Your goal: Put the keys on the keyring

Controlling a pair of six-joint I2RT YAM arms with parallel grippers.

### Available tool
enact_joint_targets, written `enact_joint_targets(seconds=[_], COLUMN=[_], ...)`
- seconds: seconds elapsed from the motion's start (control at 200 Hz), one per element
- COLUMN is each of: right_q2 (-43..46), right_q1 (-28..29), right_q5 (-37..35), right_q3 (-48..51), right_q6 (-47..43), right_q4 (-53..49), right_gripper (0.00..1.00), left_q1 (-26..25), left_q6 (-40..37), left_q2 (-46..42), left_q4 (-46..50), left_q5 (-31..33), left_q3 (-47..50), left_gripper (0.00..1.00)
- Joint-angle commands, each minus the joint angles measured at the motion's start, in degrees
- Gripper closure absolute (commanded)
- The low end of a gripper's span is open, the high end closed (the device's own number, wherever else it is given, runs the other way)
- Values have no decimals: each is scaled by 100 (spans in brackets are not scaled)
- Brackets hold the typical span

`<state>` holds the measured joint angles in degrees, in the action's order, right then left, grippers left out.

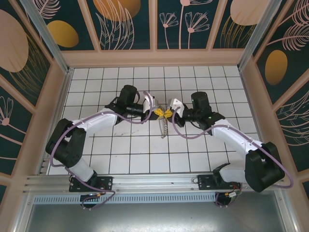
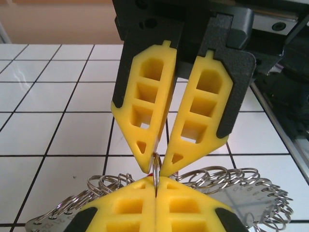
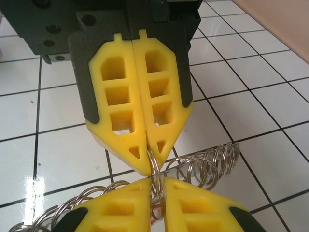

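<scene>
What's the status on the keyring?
Left gripper shut on a ring of the keyring. Right gripper barely parted around it, grip unclear. Rest below the tips; nothing in the way.

Under me lies a flat white tabletop [image 1: 120, 159] of square glazed tiles with dark grout lines. Along the tabletop's near edge I see a silvery aluminium rail [image 1: 154, 180], and nearer still a pale grey slotted strip [image 1: 154, 198]. On the tabletop's far, left and right sides stand dark teal wall panels [image 1: 128, 24] printed with pale pink and gold flowers, set in beige frames [image 1: 154, 57].
</scene>
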<state>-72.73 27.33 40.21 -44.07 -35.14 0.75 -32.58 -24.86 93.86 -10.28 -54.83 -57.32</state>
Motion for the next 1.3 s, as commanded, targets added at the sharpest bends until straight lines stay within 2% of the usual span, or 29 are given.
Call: enact_joint_targets(seconds=[0.0, 0.16, 0.3, 0.335, 0.405, 0.485, 0.601, 0.771, 1.296], right_q2=[132, 137, 178, 180, 188, 184, 163, 81, -82], right_q1=[-79, -151, -184, -184, -173, -137, -27, 67, 229], right_q5=[392, 517, 431, 382, 286, 118, -228, -422, -481], right_q3=[92, 92, 101, 86, 23, -69, -210, -353, -532], right_q6=[120, 174, 222, 198, 143, 48, -129, -211, -271], right_q4=[459, 531, 579, 514, 355, 168, -109, -304, -412], right_gripper=[86, 87, 100, 100, 100, 100, 100, 100, 100], left_q1=[-25, -29, -23, -29, -24, -26, -29, -29, -38], left_q6=[550, 594, 605, 579, 315, -91, -651, -1067, -950], left_q2=[-219, -211, -243, -262, -274, -264, -215, -115, -22], left_q4=[-1140, -1222, -1222, -1176, -767, -39, 993, 1870, 1696], left_q5=[-642, -812, -767, -684, -498, -178, 211, 441, 412], left_q3=[76, 98, 125, 125, 63, -109, -402, -732, -899], left_gripper=[100, 100, 100, 100, 100, 89, 81, 75, 72])
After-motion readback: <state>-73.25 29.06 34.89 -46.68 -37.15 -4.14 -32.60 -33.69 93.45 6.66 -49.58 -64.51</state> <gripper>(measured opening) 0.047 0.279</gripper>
